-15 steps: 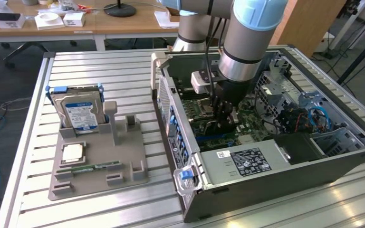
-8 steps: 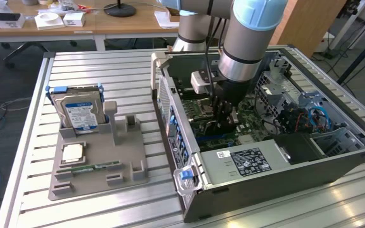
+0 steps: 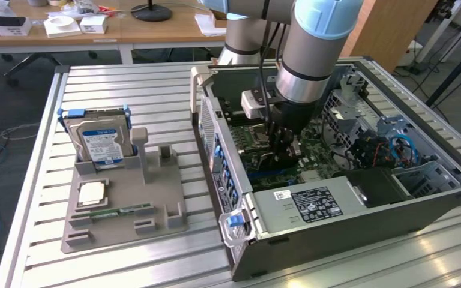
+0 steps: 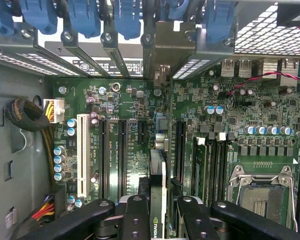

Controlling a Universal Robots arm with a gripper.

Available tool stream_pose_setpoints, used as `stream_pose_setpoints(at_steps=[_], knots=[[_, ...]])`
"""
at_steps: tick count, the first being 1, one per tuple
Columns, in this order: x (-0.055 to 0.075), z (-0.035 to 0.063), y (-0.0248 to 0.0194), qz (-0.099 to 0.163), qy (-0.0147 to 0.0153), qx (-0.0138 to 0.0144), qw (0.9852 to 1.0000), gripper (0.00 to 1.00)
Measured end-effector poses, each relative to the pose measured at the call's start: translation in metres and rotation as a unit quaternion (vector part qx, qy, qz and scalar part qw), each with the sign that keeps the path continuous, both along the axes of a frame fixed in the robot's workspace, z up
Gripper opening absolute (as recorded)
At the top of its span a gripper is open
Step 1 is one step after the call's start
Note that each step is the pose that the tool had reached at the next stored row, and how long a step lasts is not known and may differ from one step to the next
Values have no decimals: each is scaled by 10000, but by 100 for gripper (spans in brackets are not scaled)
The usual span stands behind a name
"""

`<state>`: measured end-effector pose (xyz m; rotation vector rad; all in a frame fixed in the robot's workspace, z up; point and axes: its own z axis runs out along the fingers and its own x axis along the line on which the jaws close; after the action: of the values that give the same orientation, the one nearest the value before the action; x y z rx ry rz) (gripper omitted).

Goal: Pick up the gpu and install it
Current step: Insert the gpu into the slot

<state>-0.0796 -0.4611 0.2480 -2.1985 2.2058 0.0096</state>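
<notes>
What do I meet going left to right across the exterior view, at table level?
Hard drive standing in the grey holder → open computer case, where the claw holds the gpu over the motherboard → blue cables.

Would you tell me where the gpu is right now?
The gpu stands on edge between the fingers of the gripper, inside the open computer case, just above the motherboard slots.
</notes>
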Motion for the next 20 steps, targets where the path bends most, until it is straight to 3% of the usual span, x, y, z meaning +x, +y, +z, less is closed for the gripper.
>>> stream_pose_setpoints(at_steps=[6,7,14,20], knots=[[0,0,0,0,0,1,10000,27],[0,0,0,0,0,1,10000,33],[0,0,0,0,0,0,10000,33],[0,70,0,0,-4,0,10000,33]])
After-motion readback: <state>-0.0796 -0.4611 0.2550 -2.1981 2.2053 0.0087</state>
